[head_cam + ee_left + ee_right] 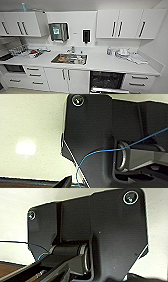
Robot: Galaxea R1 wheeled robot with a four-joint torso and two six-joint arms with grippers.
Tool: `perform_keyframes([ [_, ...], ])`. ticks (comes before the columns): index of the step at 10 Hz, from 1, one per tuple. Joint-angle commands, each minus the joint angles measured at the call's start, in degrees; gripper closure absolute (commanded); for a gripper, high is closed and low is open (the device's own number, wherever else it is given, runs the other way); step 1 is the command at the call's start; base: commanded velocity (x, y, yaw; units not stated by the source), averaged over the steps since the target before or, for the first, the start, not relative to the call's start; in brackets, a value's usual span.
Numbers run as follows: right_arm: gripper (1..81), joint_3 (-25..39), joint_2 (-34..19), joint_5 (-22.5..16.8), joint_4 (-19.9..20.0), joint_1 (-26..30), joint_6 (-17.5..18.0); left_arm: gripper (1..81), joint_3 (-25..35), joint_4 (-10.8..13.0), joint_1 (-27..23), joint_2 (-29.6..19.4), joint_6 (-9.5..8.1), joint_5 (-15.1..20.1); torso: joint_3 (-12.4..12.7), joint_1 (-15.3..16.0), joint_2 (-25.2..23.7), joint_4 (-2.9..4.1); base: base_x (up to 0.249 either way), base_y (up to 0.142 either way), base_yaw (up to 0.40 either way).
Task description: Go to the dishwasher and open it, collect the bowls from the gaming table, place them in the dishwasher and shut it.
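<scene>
Claw grip on either arm cannot be told; dishwasher [107,81] stands open under the counter [105,65].

White cabinets [21,23] with dark bar handles hang above a white counter [100,63]. The sink [69,59] is steel grey. The dishwasher [107,80] shows a dark interior. A thin blue wire [100,152] crosses the robot's black plate.

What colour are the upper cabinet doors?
White, with dark bar handles, on the upper cabinet doors; the head view shows them best.
</scene>
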Motion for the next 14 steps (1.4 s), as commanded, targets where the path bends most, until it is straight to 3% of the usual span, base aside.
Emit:
perform_keyframes([
  [1, 1.0, -0.42, 0.74, -3.6, 0.04, 2.42, 0.15, 1.0, 0.03, -21.29, -3.36, -0.11, 18.42, 2.7, 0.0, 0.0, 0.0, 0.0, 0.0, 0.0, 0.0],
  [3, 1.0, -1.65, 1.53, -3.51, 0.13, 2.33, 0.33, 1.0, 0.21, -32.05, -3.45, -0.11, 29.72, 2.7, 0.0, 0.0, 0.0, 0.0, 0.0, 0.0, 0.0],
  [4, 1.0, -2.27, 1.62, -3.07, -0.22, 2.33, 0.15, 1.0, 0.3, -35.27, -3.62, -0.11, 32.4, 2.7, 0.0, 0.0, 0.0, 0.0, 0.0, 0.0, 0.0],
  [7, 1.0, -3.06, 1.8, -2.98, -0.4, 1.99, -0.11, 1.0, 0.38, -50.91, -4.15, -0.2, 48.74, 4.11, 0.0, 0.0, 0.0, 0.0, 0.0, 0.0, 0.0],
  [8, 1.0, -2.97, 1.8, -2.98, -0.31, 1.64, -0.03, 1.0, 0.56, -57.2, -4.24, -0.2, 54.78, 3.93, 0.0, 0.0, 0.0, 0.0, 0.0, 0.0, 0.0],
  [9, 1.0, -2.79, 1.97, -2.89, 0.13, 1.11, 0.23, 1.0, 1.17, -61.34, -4.67, -0.28, 58.47, 3.84, 0.0, 0.0, 0.0, 0.0, 0.0, 0.0, 0.0],
  [10, 1.0, -3.66, 2.76, -1.77, 0.57, 0.32, 0.06, 1.0, 1.79, -63.64, -5.29, -0.46, 60.26, 4.19, 0.0, 0.0, 0.0, 0.0, 0.0, 0.0, 0.0],
  [12, 1.0, -12.16, 6.0, 5.87, 4.16, -2.14, -2.19, 1.0, 2.05, -64.36, -5.73, -0.46, 60.44, 4.28, 0.0, 0.0, 0.0, 0.0, 0.0, 0.0, 0.0],
  [13, 1.0, -15.41, 7.75, 7.98, 8.32, -2.5, -6.9, 1.0, 2.05, -63.93, -5.73, -0.55, 60.35, 4.2, 0.0, 0.0, 0.0, 0.0, 0.0, 0.0, 0.0],
  [14, 1.0, -17.64, 9.08, 8.18, 16.51, -2.24, -14.3, 1.0, 2.14, -63.92, -5.73, -0.2, 60.18, 4.19, 0.0, 0.0, 0.0, 0.0, 0.0, 0.0, 0.0],
])
